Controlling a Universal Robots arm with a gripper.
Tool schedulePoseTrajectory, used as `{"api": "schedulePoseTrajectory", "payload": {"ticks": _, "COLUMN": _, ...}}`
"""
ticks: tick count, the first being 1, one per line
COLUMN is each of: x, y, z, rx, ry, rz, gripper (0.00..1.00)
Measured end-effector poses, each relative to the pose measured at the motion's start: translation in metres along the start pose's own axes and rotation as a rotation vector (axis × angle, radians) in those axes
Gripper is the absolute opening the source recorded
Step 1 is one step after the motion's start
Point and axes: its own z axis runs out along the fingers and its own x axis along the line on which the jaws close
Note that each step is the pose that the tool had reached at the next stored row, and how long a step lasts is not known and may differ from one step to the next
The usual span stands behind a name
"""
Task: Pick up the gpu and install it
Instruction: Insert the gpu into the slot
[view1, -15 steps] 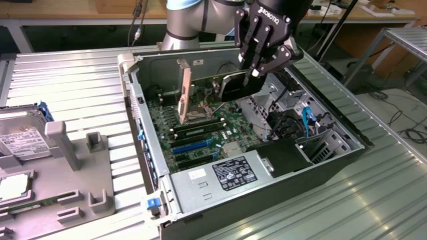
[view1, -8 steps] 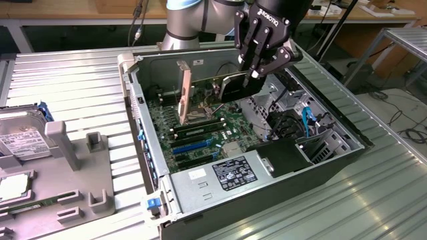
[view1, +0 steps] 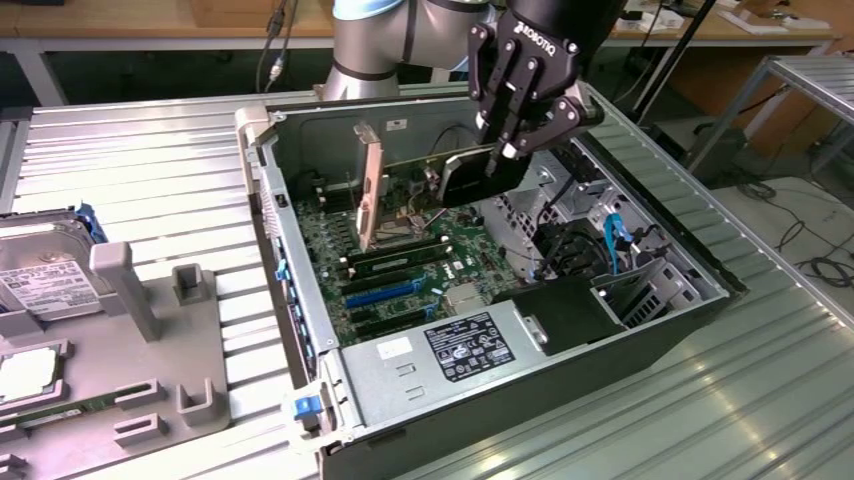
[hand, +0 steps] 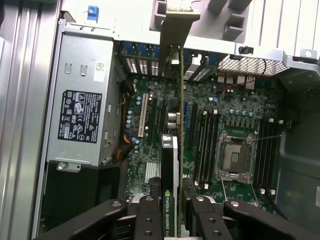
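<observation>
The black two-fingered gripper (view1: 515, 150) (hand: 172, 207) is clamped on the gpu (view1: 465, 180) (hand: 168, 170), a thin flat card with a green board, a black heatsink face and a pale metal bracket (view1: 367, 185) (hand: 177, 25) at one end. One finger presses each face of the card near the end away from the bracket.

The gpu stands on edge inside the open grey metal computer case (view1: 667, 330). The case lies on its side on the ribbed silver table (view1: 147, 150). The card hangs over the green motherboard (view1: 400, 250) (hand: 230, 110), with its bracket end towards the case's rear wall, where the perforated slot covers sit. In the wrist view the card runs along the row of expansion slots, between a white slot (hand: 143, 115) and the black memory slots (hand: 205, 145). Whether its lower edge sits in a slot I cannot tell.

A boxy silver power supply with a black label (view1: 461, 345) (hand: 80, 107) fills the case's corner beside the motherboard. A blue cable (view1: 617, 240) curls in the drive bay at the far side of the case.

Near the table's edge at the exterior view's left, a grey plastic tray (view1: 147, 340) carries a silver hard drive with a white label (view1: 40, 275).
</observation>
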Motion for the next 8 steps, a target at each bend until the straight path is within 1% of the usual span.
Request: {"api": "schedulePoseTrajectory", "payload": {"ticks": 8, "x": 0.0001, "y": -0.0003, "z": 0.0030, "rx": 0.0020, "ry": 0.0003, "rz": 0.000, "gripper": 0.27}}
